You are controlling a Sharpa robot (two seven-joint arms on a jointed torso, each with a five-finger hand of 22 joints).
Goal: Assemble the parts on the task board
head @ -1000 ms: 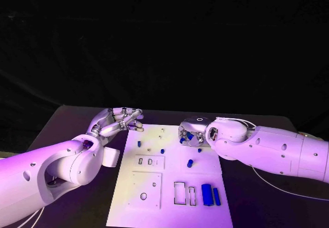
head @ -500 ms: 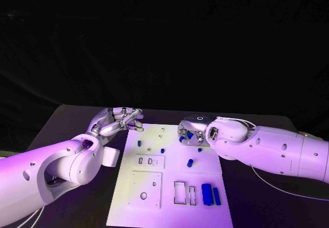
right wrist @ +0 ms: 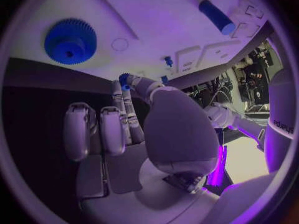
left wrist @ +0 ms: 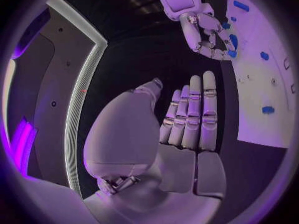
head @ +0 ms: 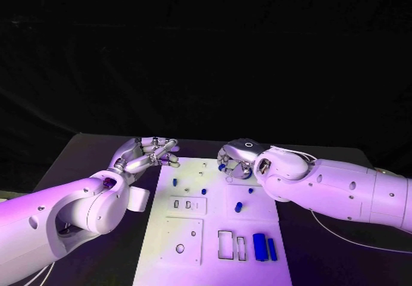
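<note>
Well, left hand (head: 147,153) (fingers apart) flanks board (head: 193,238).

The task board (head: 199,238) lies mid-table, the left hand (head: 146,155) beside its far-left corner.

Head view: from above, looking down and forward across the table (head: 60,156) at the whole board (head: 215,238) and both arms. Left wrist view: from close behind the left hand (left wrist: 187,119), facing past it toward the board's far end and the right hand (left wrist: 209,37). Right wrist view: from close behind the right hand (right wrist: 124,129), facing the board, very near a gear (right wrist: 70,41). Shared by all: the board.
</note>
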